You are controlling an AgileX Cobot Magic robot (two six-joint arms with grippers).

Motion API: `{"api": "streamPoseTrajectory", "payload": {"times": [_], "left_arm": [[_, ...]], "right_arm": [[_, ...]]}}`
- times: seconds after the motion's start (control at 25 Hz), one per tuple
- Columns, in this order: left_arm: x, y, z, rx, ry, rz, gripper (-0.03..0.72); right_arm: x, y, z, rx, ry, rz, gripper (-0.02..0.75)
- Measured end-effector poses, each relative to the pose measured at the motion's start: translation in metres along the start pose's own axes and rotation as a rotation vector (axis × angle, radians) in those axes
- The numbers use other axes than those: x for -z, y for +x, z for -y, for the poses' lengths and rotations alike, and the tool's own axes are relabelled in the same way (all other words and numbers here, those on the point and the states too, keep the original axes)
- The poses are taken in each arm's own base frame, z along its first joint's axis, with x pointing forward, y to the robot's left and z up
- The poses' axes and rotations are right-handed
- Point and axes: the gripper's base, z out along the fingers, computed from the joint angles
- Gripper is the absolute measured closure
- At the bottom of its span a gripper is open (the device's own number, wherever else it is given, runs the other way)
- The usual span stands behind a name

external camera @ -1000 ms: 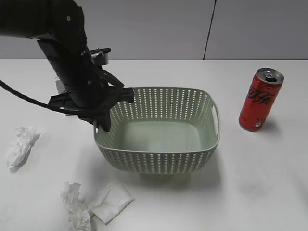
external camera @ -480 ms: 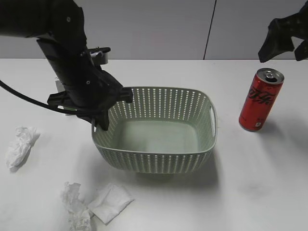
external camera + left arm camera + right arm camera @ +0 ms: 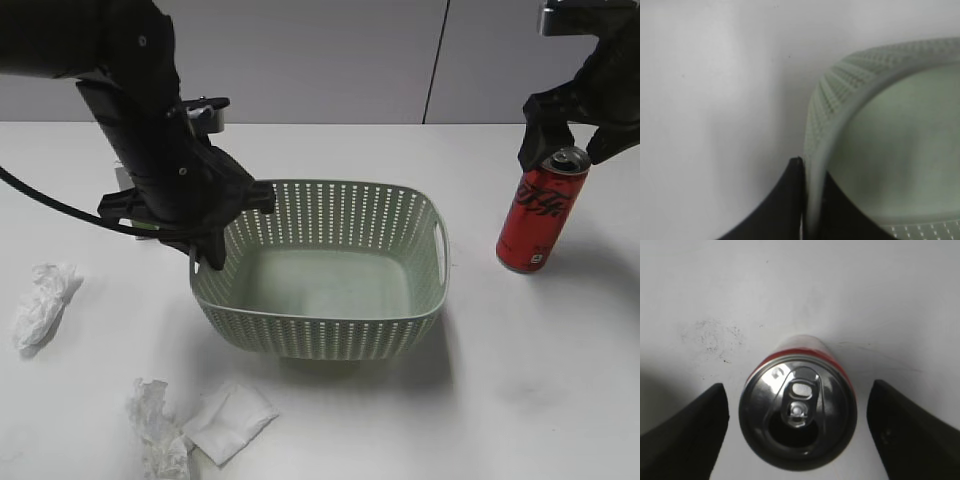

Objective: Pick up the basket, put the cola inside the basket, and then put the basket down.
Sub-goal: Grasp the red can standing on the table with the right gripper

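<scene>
Change: the right gripper [image 3: 567, 148], absent a second ago and at the frame edge half a second ago, now hangs directly over the cola [image 3: 541, 209].
Right tool: fingers spread wide either side of the can top, not touching it.
Left tool: the left gripper [image 3: 208, 256] remains clamped on the basket [image 3: 330, 268] rim at its left end.
Basket: shifted slightly left, seemingly held just off the table [image 3: 520, 400].
Cola: upright, right of the basket, well apart.
Meaning: the can grasp appears imminent.

Right arm arrives over the can

The right gripper [image 3: 567, 152], absent a second ago, has come down with jaws spread just above the cola [image 3: 541, 209]; the basket [image 3: 325, 270] has edged slightly left.
</scene>
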Motion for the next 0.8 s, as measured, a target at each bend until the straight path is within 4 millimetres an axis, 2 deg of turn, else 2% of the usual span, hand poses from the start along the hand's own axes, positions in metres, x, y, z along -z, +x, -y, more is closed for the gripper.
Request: {"api": "streamPoseTrajectory", "payload": {"times": [0.16,0.28,0.44,0.6,0.8], "left_arm": [[0.0,0.0,0.0,-0.001,-0.002,0.001,0.691],[0.0,0.0,0.0,-0.003,-0.003,0.001,0.691],[0.0,0.0,0.0,-0.004,-0.005,0.002,0.691],[0.0,0.0,-0.001,-0.005,-0.006,0.002,0.691],[0.0,0.0,-0.001,-0.005,-0.006,0.003,0.691]], "right_arm": [[-0.018,0.0,0.001,-0.001,0.001,-0.032,0.083],[-0.022,0.002,0.001,-0.002,0.0,-0.051,0.114],[-0.022,0.002,0.001,-0.002,0.0,-0.054,0.23],[-0.019,0.0,0.001,-0.002,-0.001,-0.061,0.234],[-0.004,-0.006,0.0,0.006,-0.005,-0.098,0.234]]}}
